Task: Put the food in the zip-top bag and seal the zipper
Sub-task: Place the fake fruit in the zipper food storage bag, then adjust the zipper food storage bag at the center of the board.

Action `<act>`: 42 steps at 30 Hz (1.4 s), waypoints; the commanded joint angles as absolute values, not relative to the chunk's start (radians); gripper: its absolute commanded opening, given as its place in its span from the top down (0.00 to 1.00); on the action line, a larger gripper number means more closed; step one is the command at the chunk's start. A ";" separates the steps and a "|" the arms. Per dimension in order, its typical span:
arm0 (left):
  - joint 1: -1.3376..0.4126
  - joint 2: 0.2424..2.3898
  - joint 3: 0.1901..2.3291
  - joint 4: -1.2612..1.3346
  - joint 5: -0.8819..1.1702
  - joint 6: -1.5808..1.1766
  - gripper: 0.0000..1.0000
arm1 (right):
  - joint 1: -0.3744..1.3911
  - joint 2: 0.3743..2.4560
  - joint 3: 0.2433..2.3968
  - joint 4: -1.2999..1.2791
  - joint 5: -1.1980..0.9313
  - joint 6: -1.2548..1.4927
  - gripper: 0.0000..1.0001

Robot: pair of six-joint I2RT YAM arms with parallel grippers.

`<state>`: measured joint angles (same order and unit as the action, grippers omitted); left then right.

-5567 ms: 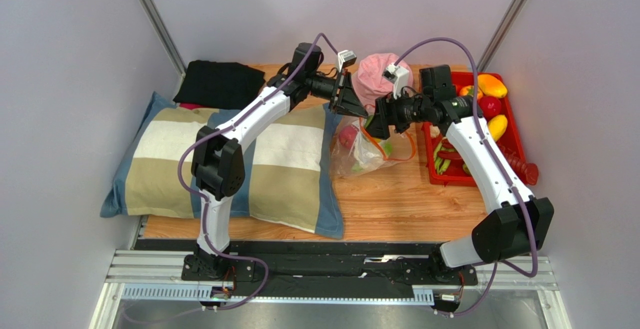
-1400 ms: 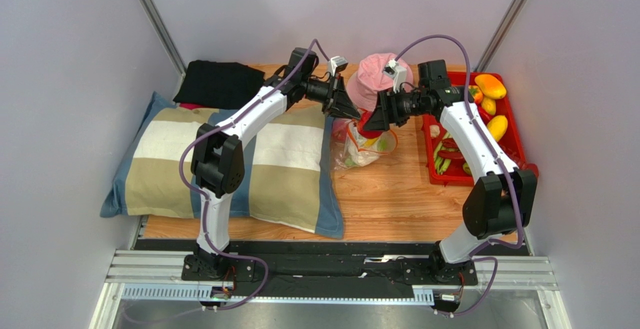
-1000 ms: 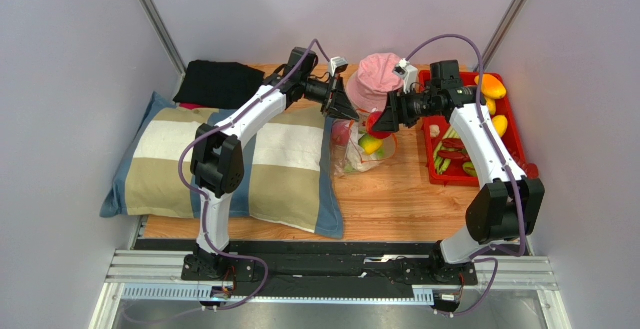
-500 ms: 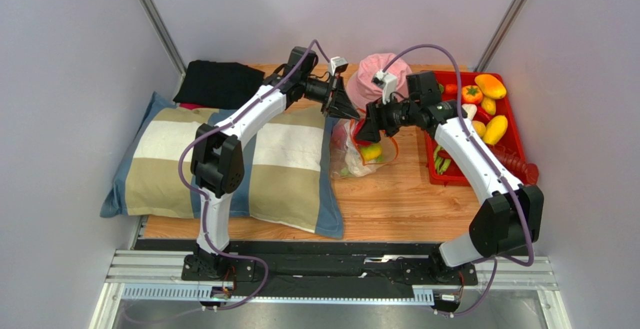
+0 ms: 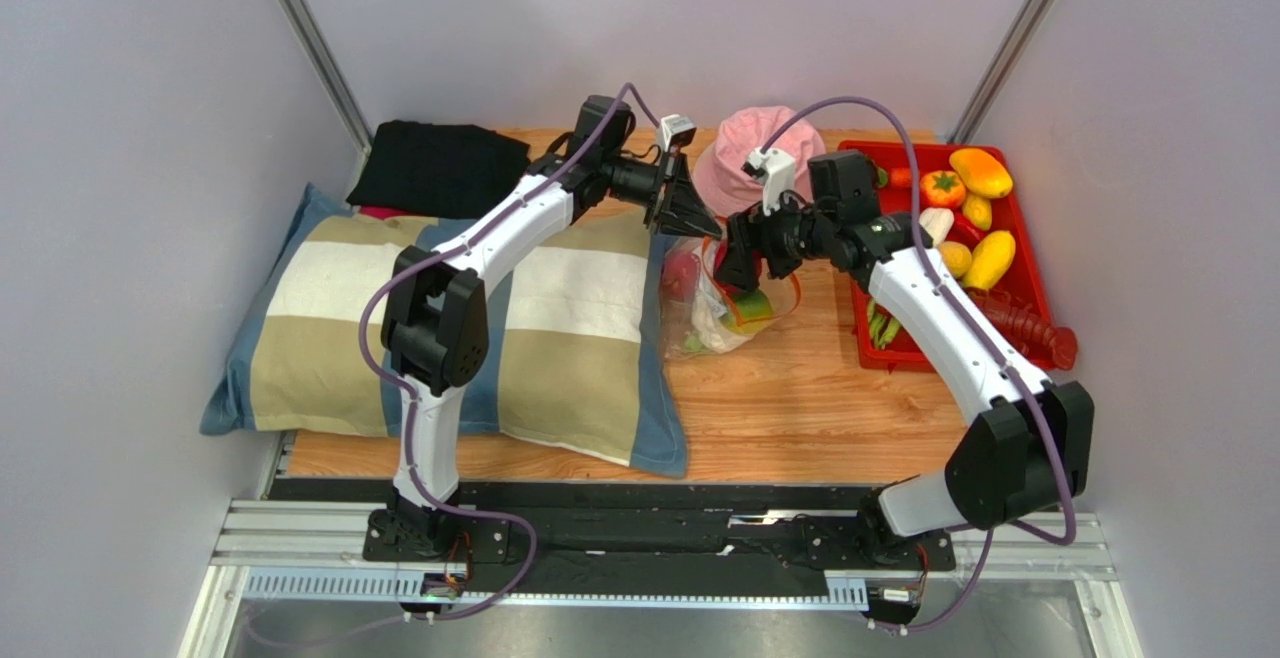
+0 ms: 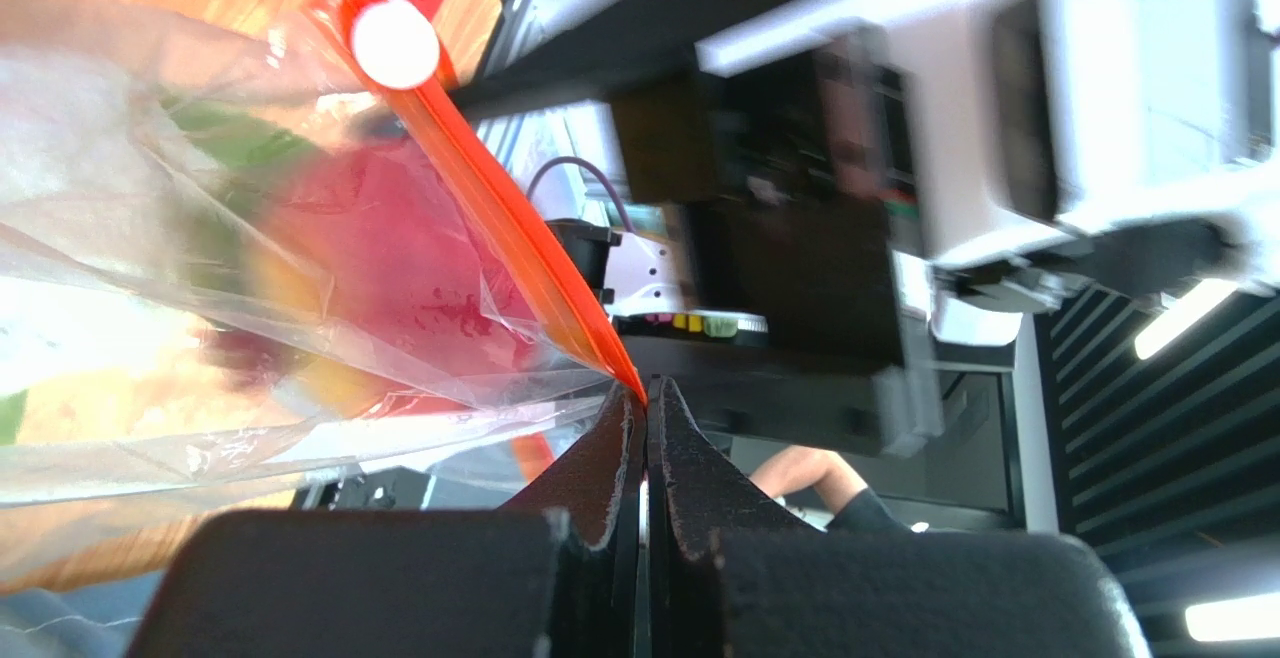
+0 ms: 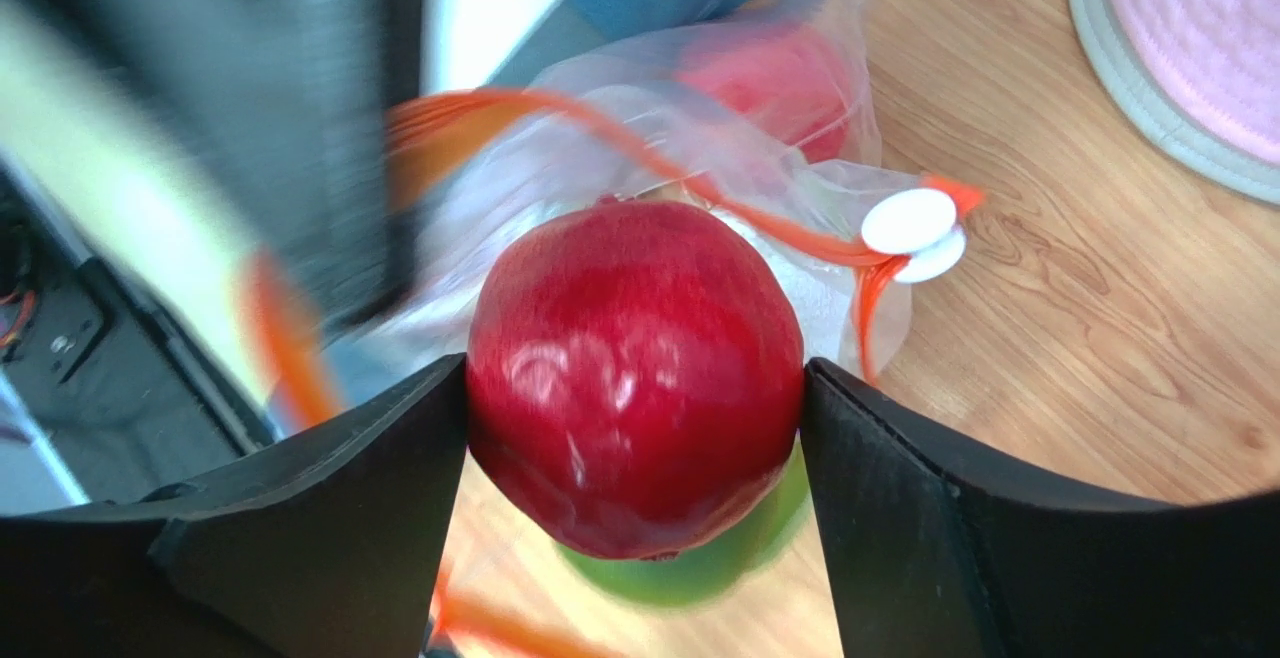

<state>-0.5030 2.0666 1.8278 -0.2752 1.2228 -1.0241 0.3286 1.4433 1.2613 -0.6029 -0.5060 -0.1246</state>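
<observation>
**Red fruit poised over the bag mouth**

The right pincer (image 7: 631,388) is gripping a red fruit (image 7: 631,373), both fingers touching it. The zip-top bag (image 7: 706,133) is lying on the desk (image 5: 812,388), between the pillow (image 5: 451,328) and the red tray (image 5: 879,361). Its mouth is directly beneath the fruit. The left pincer (image 6: 646,418), fully closed, is pinching the zipper (image 6: 511,223) and lifting the left lip. The drop looks straight down.

- Overhead view: bright, soft, even light; only faint shadows on the table (image 5: 842,403).
- Left wrist view: bag (image 6: 226,238) blurred up close; lights (image 6: 1198,325) glare at right.
- Right wrist view: red fruit (image 7: 631,373) sharp, softly glossy; left side smeared.
</observation>
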 commanded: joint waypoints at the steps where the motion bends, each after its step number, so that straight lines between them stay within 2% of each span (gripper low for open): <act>1: -0.486 1.997 1.838 -0.258 1.255 -1.014 1.00 | 0.327 1.303 1.390 -0.790 -0.580 -0.209 0.17; 6: -0.486 2.000 1.841 -0.270 1.252 -0.999 1.00 | 0.308 1.218 1.321 -0.813 -0.497 -0.242 0.11; 11: -0.488 2.010 1.844 -0.273 1.252 -1.005 1.00 | 0.245 1.282 1.330 -0.811 -0.548 -0.198 0.14; 17: -0.488 2.000 1.845 -0.290 1.249 -0.988 1.00 | 0.187 1.350 1.261 -0.798 -0.425 -0.175 0.25; 21: -0.488 1.991 1.845 -0.330 1.239 -0.941 1.00 | 0.140 1.417 1.262 -0.781 -0.445 -0.173 0.28; 25: -0.488 1.993 1.861 -0.390 1.227 -0.893 1.00 | 0.135 1.471 1.272 -0.816 -0.581 -0.173 0.48; 27: -0.488 1.991 1.871 -0.428 1.221 -0.867 1.00 | 0.137 1.492 1.266 -0.839 -0.693 -0.164 0.53; 29: -0.488 1.982 1.873 -0.448 1.207 -0.836 1.00 | 0.138 1.493 1.240 -0.857 -0.802 -0.134 0.66; 30: -0.488 1.979 1.871 -0.456 1.204 -0.827 1.00 | 0.140 1.486 1.232 -0.854 -0.814 -0.124 0.75; 31: -0.486 1.976 1.882 -0.474 1.191 -0.786 1.00 | 0.141 1.480 1.230 -0.854 -0.824 -0.118 0.94; 32: -0.486 1.980 1.899 -0.565 1.181 -0.740 1.00 | 0.140 1.473 1.245 -0.859 -0.827 -0.111 1.00; 35: -0.486 1.979 1.997 -0.829 1.079 -0.515 0.98 | 0.121 1.421 1.310 -0.899 -0.891 -0.080 1.00; 38: -0.502 1.942 2.080 -1.051 0.823 -0.273 0.95 | 0.115 1.336 1.394 -0.888 -0.928 0.030 1.00; 39: -0.509 1.936 2.124 -1.101 0.681 -0.215 0.95 | 0.115 1.318 1.402 -0.876 -0.928 0.093 1.00; 42: -0.540 1.899 2.123 -1.176 0.520 -0.094 0.93 | 0.118 1.266 1.364 -0.813 -0.950 0.167 1.00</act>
<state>-0.5060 2.0117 2.0720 -0.9386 0.8318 -0.3958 0.1192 1.3781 1.3319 -0.8871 -0.8448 0.0135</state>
